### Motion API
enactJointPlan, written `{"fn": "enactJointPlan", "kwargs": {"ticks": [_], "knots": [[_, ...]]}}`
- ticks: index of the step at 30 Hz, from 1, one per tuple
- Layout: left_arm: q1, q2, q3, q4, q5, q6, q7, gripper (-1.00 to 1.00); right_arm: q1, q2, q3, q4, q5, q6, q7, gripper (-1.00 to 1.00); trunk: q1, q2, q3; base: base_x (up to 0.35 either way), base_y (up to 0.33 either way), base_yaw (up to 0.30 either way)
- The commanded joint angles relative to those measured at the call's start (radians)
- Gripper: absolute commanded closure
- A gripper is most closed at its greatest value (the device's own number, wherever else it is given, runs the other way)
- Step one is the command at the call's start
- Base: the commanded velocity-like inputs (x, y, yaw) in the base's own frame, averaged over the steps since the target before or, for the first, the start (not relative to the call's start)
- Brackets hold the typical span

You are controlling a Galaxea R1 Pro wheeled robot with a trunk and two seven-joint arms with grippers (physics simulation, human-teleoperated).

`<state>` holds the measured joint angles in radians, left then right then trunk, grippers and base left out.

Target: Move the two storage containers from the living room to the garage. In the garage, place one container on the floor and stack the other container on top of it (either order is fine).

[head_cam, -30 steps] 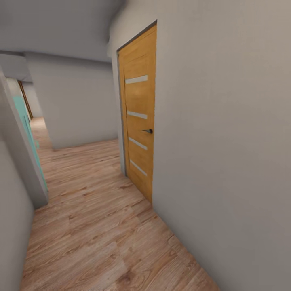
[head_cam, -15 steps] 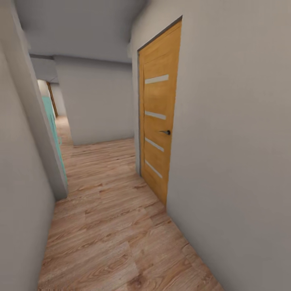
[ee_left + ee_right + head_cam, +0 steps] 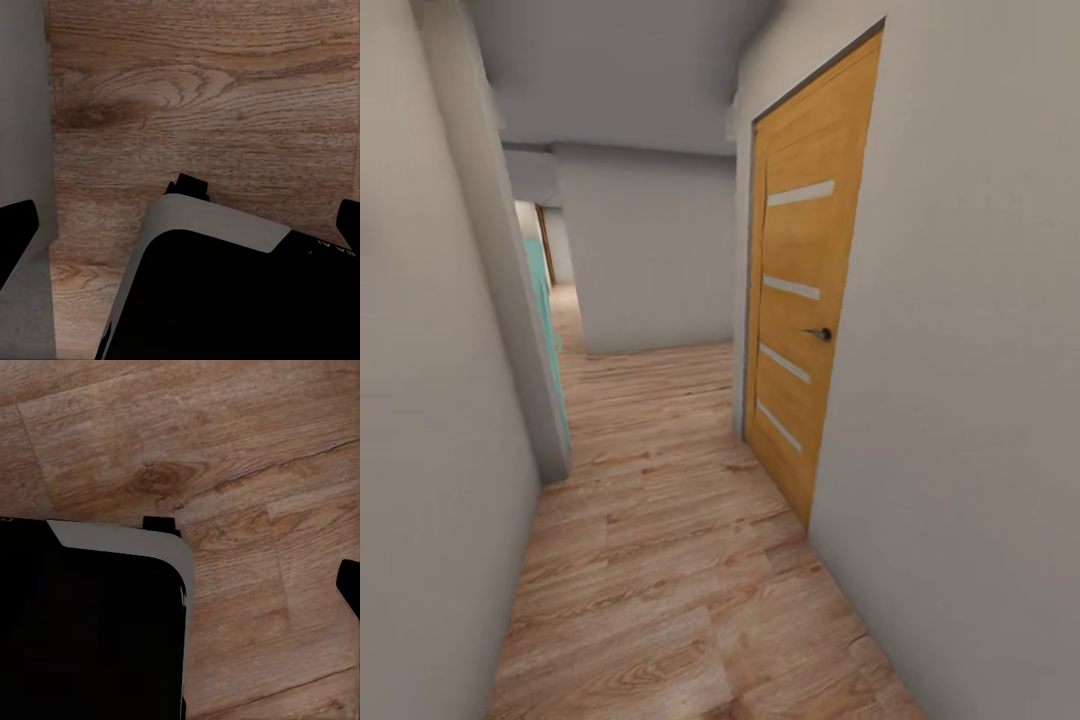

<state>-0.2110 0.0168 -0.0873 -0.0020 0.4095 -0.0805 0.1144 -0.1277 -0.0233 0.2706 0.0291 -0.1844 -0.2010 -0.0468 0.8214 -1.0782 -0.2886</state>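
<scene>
Since a second ago the whole picture has slid to the right, so the camera has turned; the wooden door [image 3: 805, 320] now sits further right, and more of the left wall [image 3: 430, 400] shows.

Close by, the left wrist view looks down at the wood floor [image 3: 210, 97] with the robot's dark base [image 3: 225, 292] below. Dark finger tips of the left gripper [image 3: 180, 247] show at both edges, far apart, so it looks spread wide and holds nothing. In the right wrist view just one dark tip [image 3: 349, 585] shows, so I cannot tell if that gripper is spread or closed.

Further on, the hallway floor runs past the door and its small handle [image 3: 819, 333]. A teal door [image 3: 542, 290] stands beyond, then a plain end wall [image 3: 650, 250].

No bins are in sight here. I think they are stiff, light and smooth, so both long rims are best to hold.
</scene>
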Motion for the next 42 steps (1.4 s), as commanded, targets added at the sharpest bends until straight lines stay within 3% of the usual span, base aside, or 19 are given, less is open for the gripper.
{"fn": "enactJointPlan", "kwargs": {"ticks": [1, 9, 42], "knots": [[-0.001, 0.0, -0.008, 0.0, 0.008, -0.002, 0.002, -1.0, -0.001, 0.0, 0.009, 0.003, -0.009, -0.006, 0.0, -1.0, 0.0, -0.001, -0.001, 0.142, 0.0, 0.268], [-0.001, -0.001, -0.009, 0.0, 0.008, -0.002, 0.003, -1.0, -0.001, 0.0, 0.009, 0.003, -0.009, -0.006, -0.001, -1.0, 0.0, -0.001, -0.001, 0.142, 0.0, 0.261], [-0.001, -0.002, -0.009, 0.0, 0.008, -0.002, 0.003, -1.0, -0.001, 0.0, 0.009, 0.003, -0.007, -0.006, 0.0, -1.0, 0.0, -0.001, -0.001, 0.147, 0.0, 0.085]]}}
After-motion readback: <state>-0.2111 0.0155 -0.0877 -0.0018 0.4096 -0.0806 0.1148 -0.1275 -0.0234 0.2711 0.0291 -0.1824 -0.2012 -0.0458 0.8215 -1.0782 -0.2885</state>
